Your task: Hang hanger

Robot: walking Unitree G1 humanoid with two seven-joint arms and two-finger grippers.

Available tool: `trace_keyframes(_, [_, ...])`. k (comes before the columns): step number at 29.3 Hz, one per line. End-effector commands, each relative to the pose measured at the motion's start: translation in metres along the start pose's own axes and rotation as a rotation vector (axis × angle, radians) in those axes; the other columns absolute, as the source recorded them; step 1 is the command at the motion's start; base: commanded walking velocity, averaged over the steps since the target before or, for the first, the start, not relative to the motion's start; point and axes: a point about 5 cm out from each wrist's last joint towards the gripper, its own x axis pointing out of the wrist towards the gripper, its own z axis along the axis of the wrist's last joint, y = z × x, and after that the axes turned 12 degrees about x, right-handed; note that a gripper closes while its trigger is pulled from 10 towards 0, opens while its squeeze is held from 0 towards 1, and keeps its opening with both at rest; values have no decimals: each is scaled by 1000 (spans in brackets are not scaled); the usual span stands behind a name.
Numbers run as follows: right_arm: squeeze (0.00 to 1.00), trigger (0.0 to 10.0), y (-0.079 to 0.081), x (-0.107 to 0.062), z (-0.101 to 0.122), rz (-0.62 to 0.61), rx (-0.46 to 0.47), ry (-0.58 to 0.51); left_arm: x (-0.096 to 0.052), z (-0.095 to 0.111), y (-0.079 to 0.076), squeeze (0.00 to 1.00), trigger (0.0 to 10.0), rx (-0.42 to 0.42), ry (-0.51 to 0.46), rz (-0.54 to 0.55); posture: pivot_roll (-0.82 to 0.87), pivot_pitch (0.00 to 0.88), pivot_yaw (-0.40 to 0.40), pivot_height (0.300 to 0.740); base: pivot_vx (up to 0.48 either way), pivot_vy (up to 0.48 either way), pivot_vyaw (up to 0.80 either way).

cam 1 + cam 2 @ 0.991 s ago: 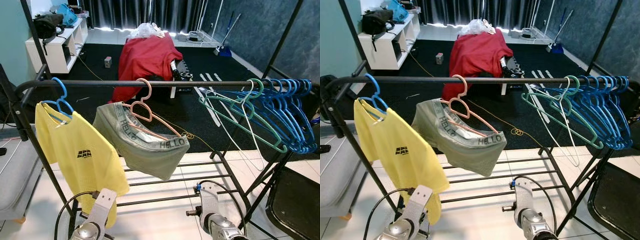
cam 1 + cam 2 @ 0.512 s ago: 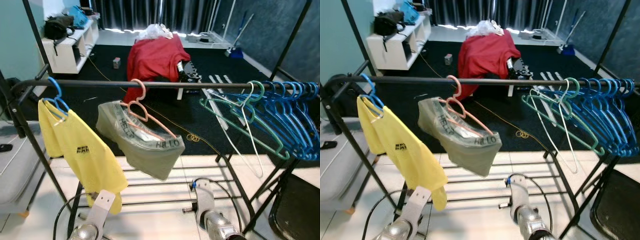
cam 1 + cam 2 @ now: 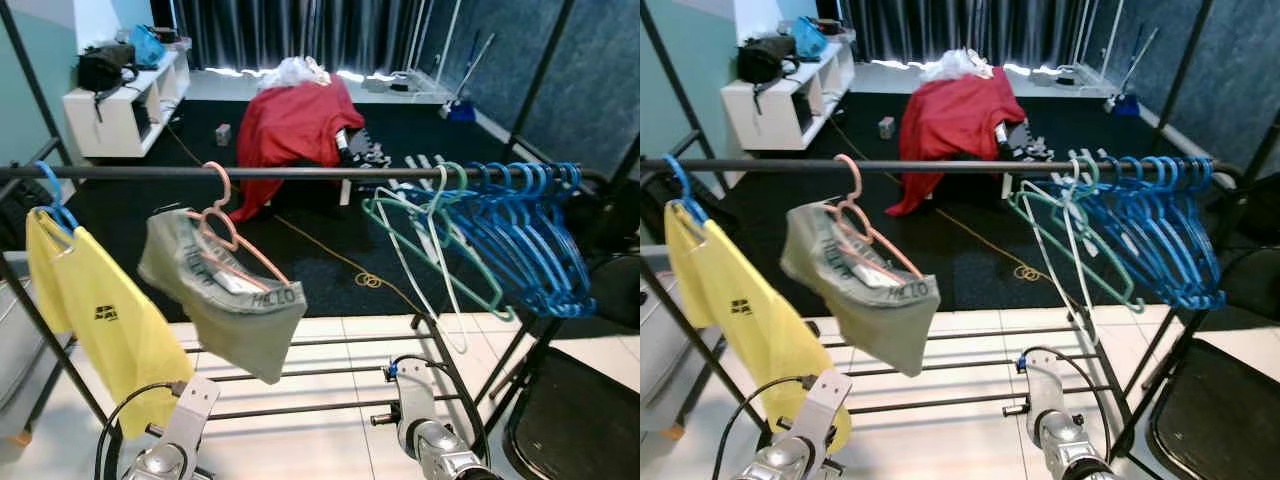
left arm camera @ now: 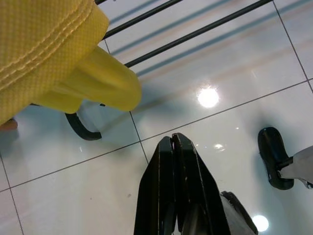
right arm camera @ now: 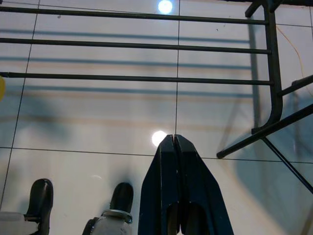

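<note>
Note that your pink hanger point(image 3: 228, 222), carrying the grey garment point(image 3: 222, 300), hooks on the rack's rail point(image 3: 300, 172) between the yellow T-shirt point(image 3: 95, 320) and blue hangers point(image 3: 525, 235), so both left gripper point(image 4: 172, 142) and right gripper point(image 5: 175, 142) hang low, fingers pressed together, empty.

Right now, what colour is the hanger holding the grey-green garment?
Pink hanger, clearest in the left eye view.
</note>
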Motion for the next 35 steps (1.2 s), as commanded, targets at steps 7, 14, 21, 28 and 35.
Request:
trace_keyframes(7, [0,10000,5,0,-2,12,-15,-2,5,22,-3,0,10000,0,-33,36,-35,0,-77,740,0,206,0])
trace_keyframes(14, [0,10000,5,1,9,31,-41,-62,5,59,-1,0,10000,67,-203,64,-38,0,-75,740,0,0,0])
trace_keyframes(21, [0,10000,15,-6,40,81,-187,-364,-38,97,13,0,10000,58,-629,33,-36,4,-74,740,0,0,0])
trace_keyframes(28, [0,10000,15,-26,55,148,-154,-654,-111,119,20,0,10000,-21,-948,-193,-31,27,-84,740,0,0,0])
trace_keyframes(35, [0,10000,11,-46,71,185,-166,-817,-148,139,14,0,10000,-21,-1080,-396,-43,34,-75,740,0,0,0])
